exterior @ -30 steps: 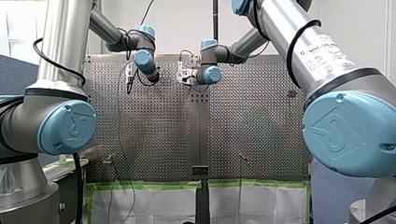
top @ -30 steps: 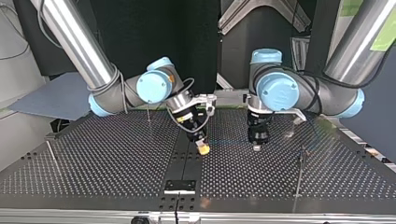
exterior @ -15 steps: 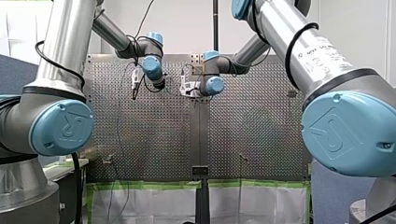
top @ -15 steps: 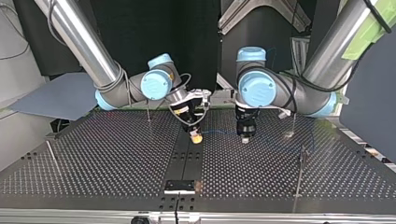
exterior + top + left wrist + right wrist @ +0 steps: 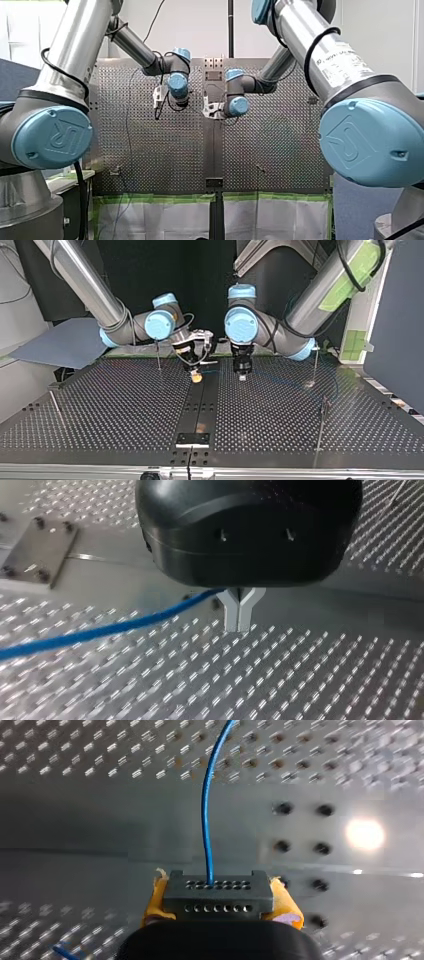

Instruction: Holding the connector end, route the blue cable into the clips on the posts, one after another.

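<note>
Blue cable (image 5: 100, 632) lay across the perforated metal table (image 5: 100, 410), and from its bend it seemed seated in the clip at the top view's right. The job looked under way, with that post apparently threaded already.

My right gripper (image 5: 220, 901) was clamped on the connector (image 5: 218, 889), a dark grey block with rows of small holes. Its yellow pads (image 5: 286, 906) pressed on both sides of the block. The cable rose from the block's face and curved away over the table.

My left gripper (image 5: 238, 625) hung low over the table, near the right gripper at the far middle of the top view. Its pale fingers (image 5: 231, 611) were pressed together at the tips. The cable ran into the notch just above them, so it seemed to be held there.

Thin posts (image 5: 159, 354) stood well apart around the table, another post (image 5: 320, 422) being near the top view's right. Their clips were too small to make out.

No box, tray or bin showed. The clips were the only holders, and judging by where the cable lay, the one at the top view's right held it.
</note>
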